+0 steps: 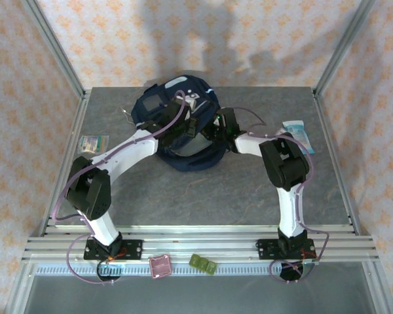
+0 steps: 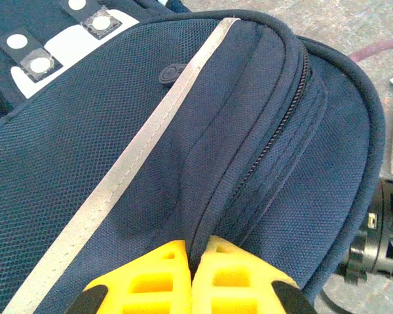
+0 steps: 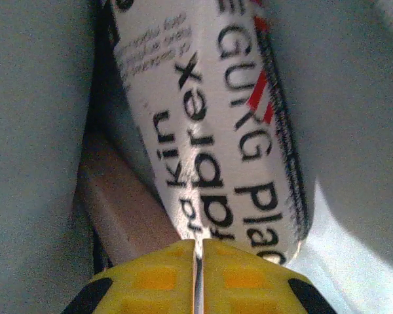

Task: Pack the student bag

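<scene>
Lying far-centre on the table (image 1: 183, 196), the navy bag (image 1: 190, 159) shows a grey stripe (image 2: 150, 131) and open zip (image 2: 275, 131); left gripper (image 2: 195, 252) pinches its fabric, right gripper (image 3: 198, 245) pinches a printed white packet (image 3: 216, 131).

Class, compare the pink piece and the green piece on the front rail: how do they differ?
The pink piece is pale pink; the green piece is olive green. The pink piece looks roughly square; the green piece is longer, in two sections. The pink piece lies nearer the left arm's base than the green piece. Both are small, flat and rest on the rail.
</scene>
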